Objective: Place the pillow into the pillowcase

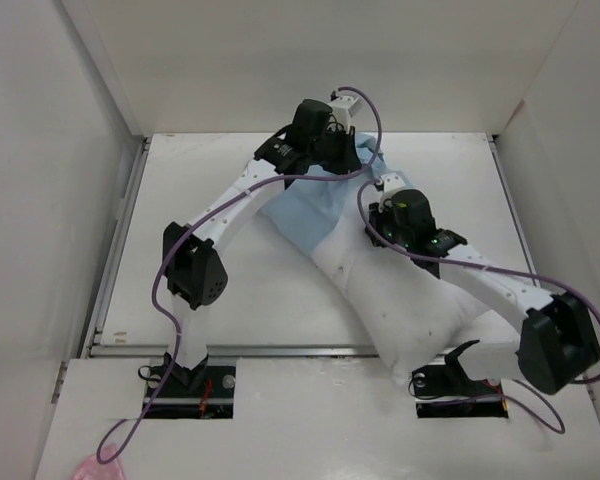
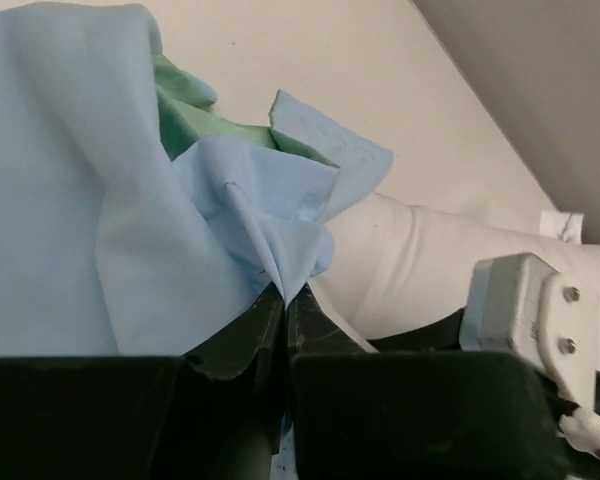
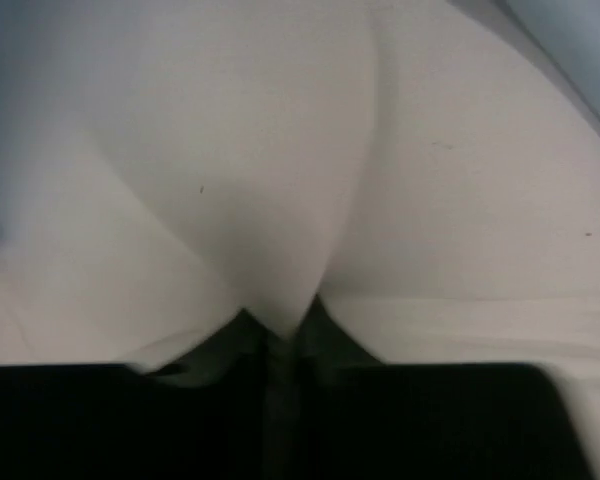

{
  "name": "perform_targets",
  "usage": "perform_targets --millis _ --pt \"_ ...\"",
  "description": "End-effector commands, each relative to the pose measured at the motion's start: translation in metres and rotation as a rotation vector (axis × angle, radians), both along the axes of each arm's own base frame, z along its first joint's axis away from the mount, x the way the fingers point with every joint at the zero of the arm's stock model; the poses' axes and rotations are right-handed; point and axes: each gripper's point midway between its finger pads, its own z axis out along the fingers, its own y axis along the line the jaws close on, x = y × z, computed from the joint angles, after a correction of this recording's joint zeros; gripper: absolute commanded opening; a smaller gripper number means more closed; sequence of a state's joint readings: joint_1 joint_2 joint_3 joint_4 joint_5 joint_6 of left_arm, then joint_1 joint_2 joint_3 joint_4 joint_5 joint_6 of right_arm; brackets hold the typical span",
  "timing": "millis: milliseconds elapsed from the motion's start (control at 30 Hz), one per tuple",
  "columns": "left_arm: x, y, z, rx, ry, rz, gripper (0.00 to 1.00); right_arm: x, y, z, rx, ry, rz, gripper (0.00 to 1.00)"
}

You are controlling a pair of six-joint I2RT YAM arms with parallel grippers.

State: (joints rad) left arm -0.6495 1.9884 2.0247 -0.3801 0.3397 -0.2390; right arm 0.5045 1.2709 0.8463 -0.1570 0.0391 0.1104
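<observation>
The white pillow (image 1: 410,300) lies diagonally across the table, its far end inside the light blue pillowcase (image 1: 305,215). My left gripper (image 1: 325,150) is at the far end and is shut on a pinched fold of the pillowcase (image 2: 270,240); green inner fabric (image 2: 195,125) shows behind it. My right gripper (image 1: 385,220) sits on the pillow near the case's opening and is shut on a pinch of pillow fabric (image 3: 270,200), which fills the right wrist view. The pillow also shows in the left wrist view (image 2: 430,260).
White walls enclose the table on the left, back and right. A pink scrap (image 1: 90,468) lies at the near left, off the table. A metal rail (image 1: 280,350) runs along the table's front edge by the arm bases.
</observation>
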Motion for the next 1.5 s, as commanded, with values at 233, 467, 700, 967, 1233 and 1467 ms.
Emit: perform_targets --millis 233,467,700,967,1233,1467 --pt "-0.074 -0.029 0.093 -0.114 -0.147 -0.199 0.0 0.026 0.011 0.174 0.457 -0.664 -0.096 0.0" --pt "-0.179 -0.067 0.088 -0.146 -0.076 -0.484 0.0 0.026 -0.011 0.222 0.665 -0.871 -0.228 0.0" --pt "-0.253 -0.075 0.089 -0.188 -0.007 -0.677 0.0 0.06 -0.026 0.199 0.783 -0.909 -0.396 0.0" --pt "-0.226 -0.041 -0.043 -0.001 0.218 -0.431 0.0 0.063 -0.044 0.188 0.879 -0.881 -0.444 0.0" --pt "-0.18 -0.037 -0.095 -0.071 0.365 -0.407 0.0 0.054 -0.015 0.135 0.777 -0.678 -0.289 0.0" --pt "-0.194 -0.042 -0.146 0.042 0.456 -0.433 0.0 0.059 -0.032 0.129 0.758 -0.625 -0.346 0.15"
